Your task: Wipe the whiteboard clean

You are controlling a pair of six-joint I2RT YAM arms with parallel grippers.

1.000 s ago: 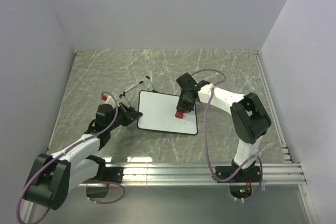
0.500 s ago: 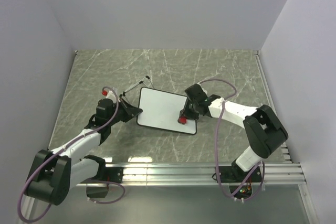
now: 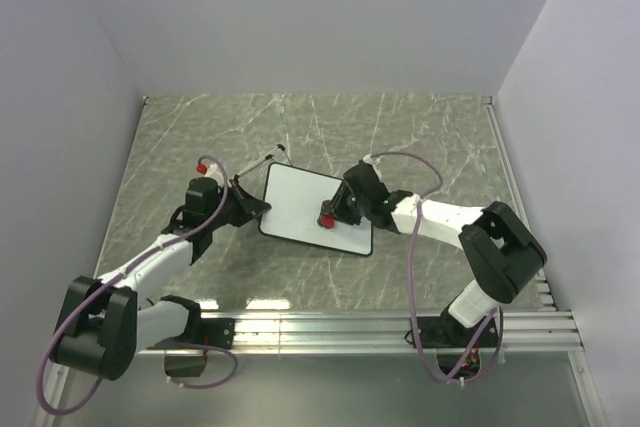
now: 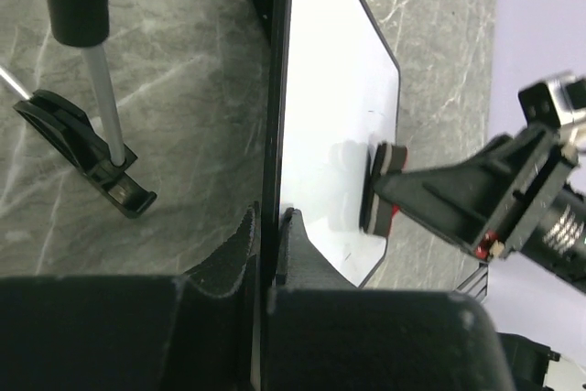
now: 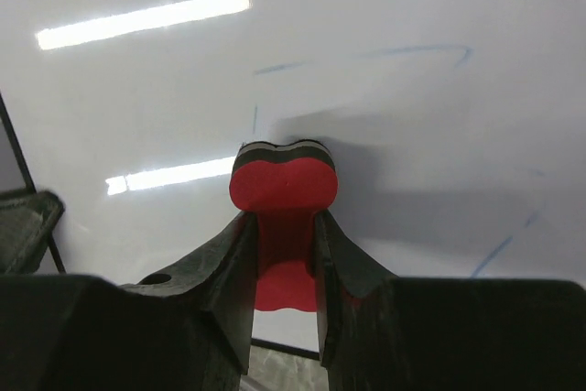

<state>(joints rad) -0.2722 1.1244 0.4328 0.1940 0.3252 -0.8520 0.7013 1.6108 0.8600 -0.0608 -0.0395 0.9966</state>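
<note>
whiteboard (image 3: 315,209) sits mid-table on the green marbled table (image 3: 200,137), a little left of centre and skewed, so its edges run off-square to the rail (image 3: 380,327) at the near side; can't tell from here whether it lies flat or is propped a bit on its stand; wire stand leg (image 3: 262,162) sticks out past the far-left corner, its black foot down on the marble

left gripper (image 3: 256,205) is at the board's left edge; jaws pressed together on the thin black frame, one finger on each face, clear in the left wrist view; left arm stretched low across the table from its base

right gripper (image 3: 335,212) reaches in from the right, over the board; jaws pinching the red eraser (image 3: 327,217) at its narrow waist, fingers (image 5: 229,254) tight on both sides; eraser's dark pad is against the white surface, about the middle of the board, slightly toward the near edge

faint blue strokes (image 5: 366,54) show on the board in the right wrist view: a thin arc just beyond the eraser, a short line off to its right; ceiling lights reflect as two bright bars on the surface
</note>
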